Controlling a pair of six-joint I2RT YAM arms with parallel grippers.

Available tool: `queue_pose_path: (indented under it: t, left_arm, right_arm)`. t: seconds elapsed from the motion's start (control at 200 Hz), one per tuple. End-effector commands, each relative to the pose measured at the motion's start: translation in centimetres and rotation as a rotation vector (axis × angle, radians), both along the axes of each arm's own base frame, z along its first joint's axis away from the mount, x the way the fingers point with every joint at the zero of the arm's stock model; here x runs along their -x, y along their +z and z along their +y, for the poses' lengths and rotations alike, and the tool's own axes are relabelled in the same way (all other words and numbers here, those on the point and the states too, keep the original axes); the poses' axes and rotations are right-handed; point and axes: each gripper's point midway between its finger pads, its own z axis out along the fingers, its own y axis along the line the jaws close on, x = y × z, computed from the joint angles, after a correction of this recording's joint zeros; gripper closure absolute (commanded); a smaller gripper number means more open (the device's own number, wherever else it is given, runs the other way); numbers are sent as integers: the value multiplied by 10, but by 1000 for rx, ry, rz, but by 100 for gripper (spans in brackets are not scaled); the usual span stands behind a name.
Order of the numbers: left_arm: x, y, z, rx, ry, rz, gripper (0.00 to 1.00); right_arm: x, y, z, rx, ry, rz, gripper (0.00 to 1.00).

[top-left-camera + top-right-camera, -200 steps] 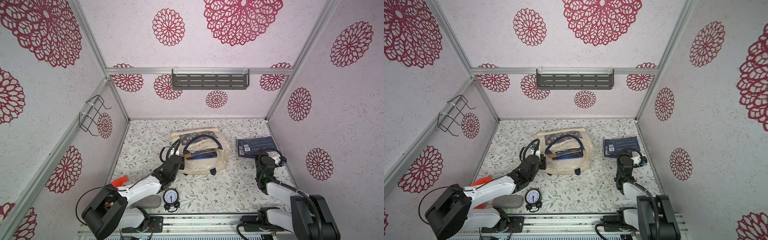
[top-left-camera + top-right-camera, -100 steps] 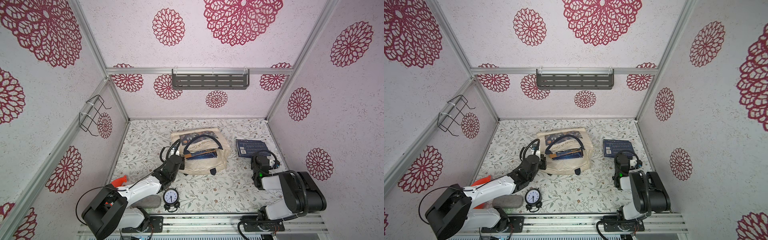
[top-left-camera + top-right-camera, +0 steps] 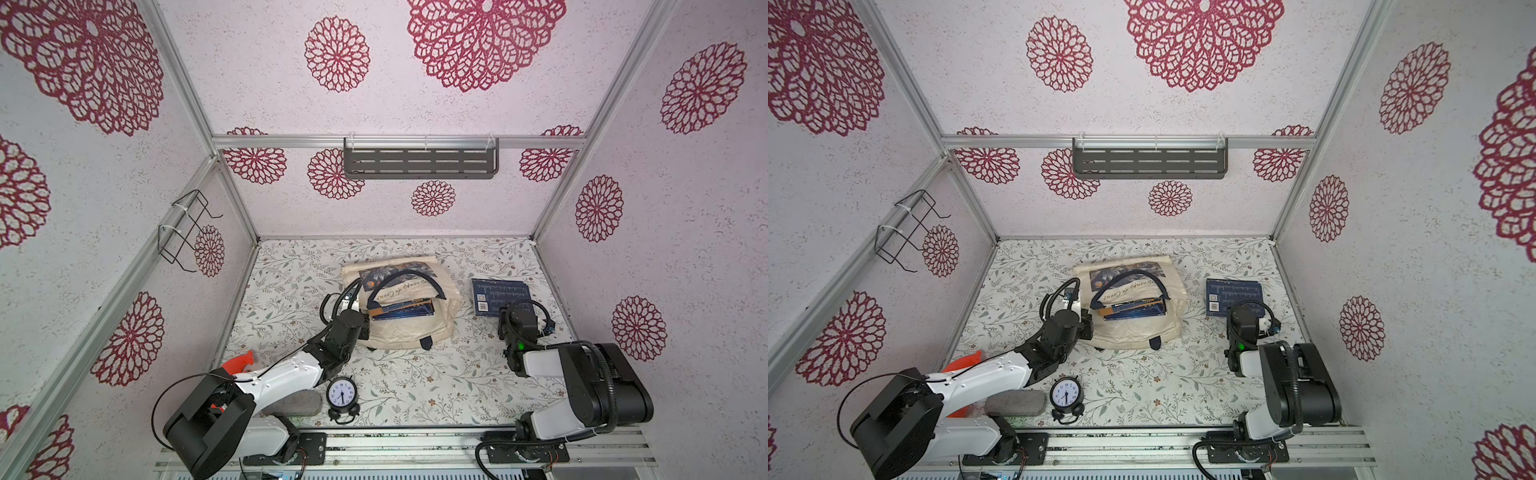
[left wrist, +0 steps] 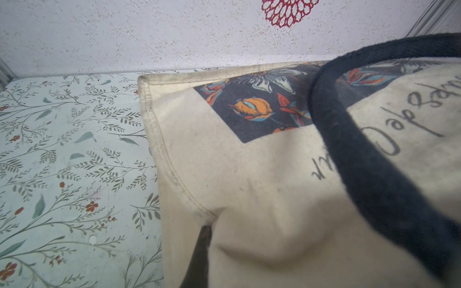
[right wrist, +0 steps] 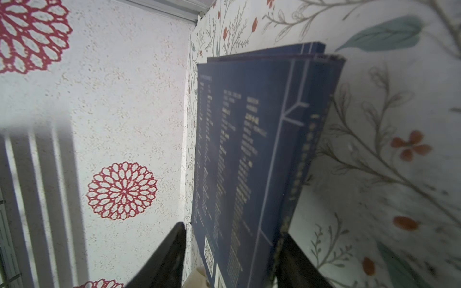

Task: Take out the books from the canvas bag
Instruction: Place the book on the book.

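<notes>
Standing over a pale surface (image 3: 291, 291) printed with leafy sprigs, boxed in by speckled white panels (image 3: 415, 104) bearing crimson rosettes, I see a floppy cream canvas bag (image 3: 407, 332) lying mid-surface. It is lettered "de Coeur", with thin navy books (image 3: 401, 309) in its mouth. Left fingers (image 4: 199, 254) are closed, pinching its side edge. Right fingers (image 5: 172, 249) stand parted around a flat navy book stack (image 5: 239, 149) near the right wall.
</notes>
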Motion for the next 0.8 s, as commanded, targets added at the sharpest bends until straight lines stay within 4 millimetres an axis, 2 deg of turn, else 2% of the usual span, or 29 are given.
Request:
queue_pose_path:
  t: [0.0, 0.155, 0.445, 0.585, 0.796]
  left_arm:
    - [-2, 10, -10, 33, -26, -9, 100]
    - [-2, 9, -12, 33, -32, -3, 100]
    - [-2, 8, -13, 26, -34, 3, 100]
    - [-3, 8, -13, 26, -34, 4, 100]
    - [-2, 8, -14, 28, -37, 5, 100]
  right_arm:
    - [-8, 17, 4, -13, 22, -39, 37]
    - [-11, 21, 7, -31, 33, -43, 32]
    - [-16, 23, 0, -24, -9, -33, 29]
    - [-16, 25, 4, -32, 18, -35, 27]
    - [3, 25, -1, 8, 12, 53, 9]
